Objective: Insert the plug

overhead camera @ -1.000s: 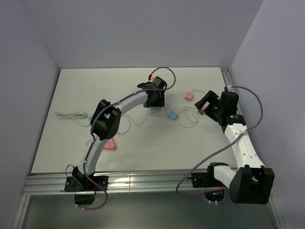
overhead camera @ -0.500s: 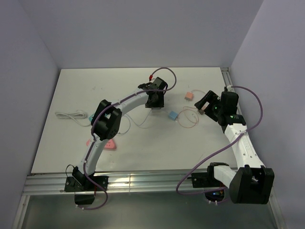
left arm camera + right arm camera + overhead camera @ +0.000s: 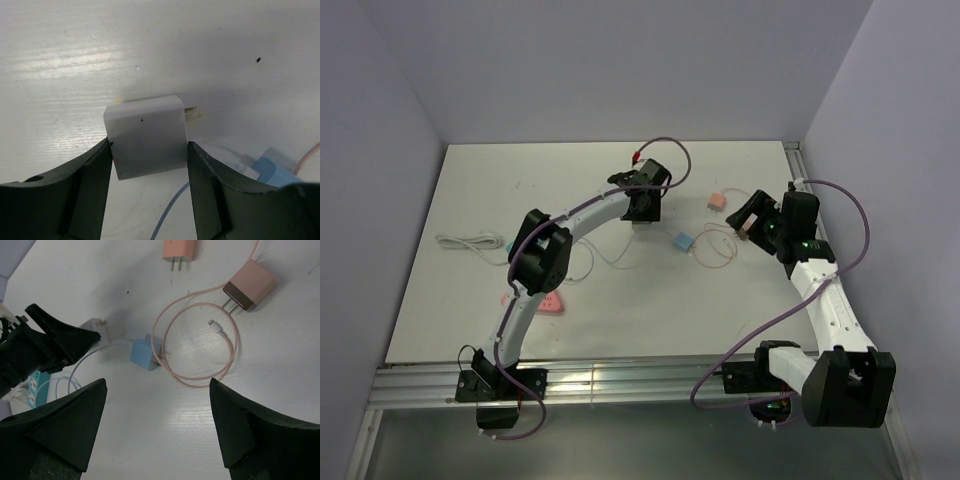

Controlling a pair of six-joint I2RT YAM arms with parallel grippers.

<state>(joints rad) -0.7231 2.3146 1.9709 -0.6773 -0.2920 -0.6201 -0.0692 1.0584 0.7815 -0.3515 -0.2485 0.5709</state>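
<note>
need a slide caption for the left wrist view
Left gripper closed on the white charger lying on the table, blue charger nearby.

The white boxy plug point(image 3: 145, 127) is clamped in the left pincer point(image 3: 148, 145), prongs jutting sideways.

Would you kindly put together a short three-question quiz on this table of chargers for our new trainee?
1. True or false: the left gripper has its fingers pressed against both sides of the white charger.
2. Pick one. The right gripper is:
A. open, with nothing between its fingers
B. shut on a cable
C. shut on a charger
3. In a few words: which charger lies against the loop of the pink cable?

Key
1. True
2. A
3. The blue charger
</note>
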